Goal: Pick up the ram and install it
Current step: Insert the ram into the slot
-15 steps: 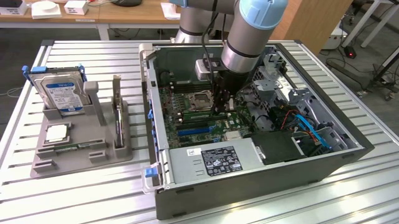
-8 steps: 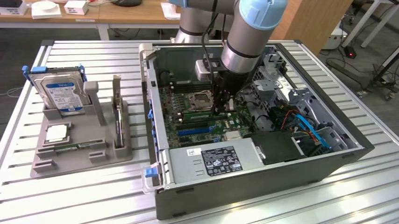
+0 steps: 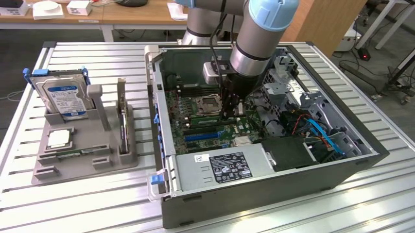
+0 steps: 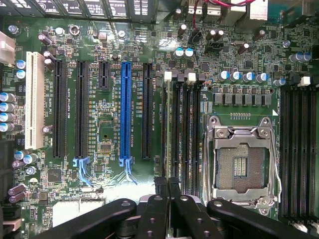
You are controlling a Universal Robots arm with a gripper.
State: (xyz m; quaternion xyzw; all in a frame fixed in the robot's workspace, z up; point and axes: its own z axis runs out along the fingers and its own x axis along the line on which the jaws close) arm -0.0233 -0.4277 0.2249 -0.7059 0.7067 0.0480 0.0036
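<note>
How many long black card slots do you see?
3 long black card slots: two beside the white slot, one between the blue slot and memory slots; others may be hidden.

Silver arm [image 3: 256, 43] — pale-blue joint cap; black fingers [image 4: 154, 214] studded with screws.

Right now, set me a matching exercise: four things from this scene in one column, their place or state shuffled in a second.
Things:
1. hard drive
2. processor chip
3. gripper
4. processor socket

Place or state:
A. shut, down inside the computer case
B. lying flat on the grey holder
C. standing upright in the grey holder
D. empty, on the motherboard

Pairs: 1-C, 2-B, 3-A, 4-D
</note>
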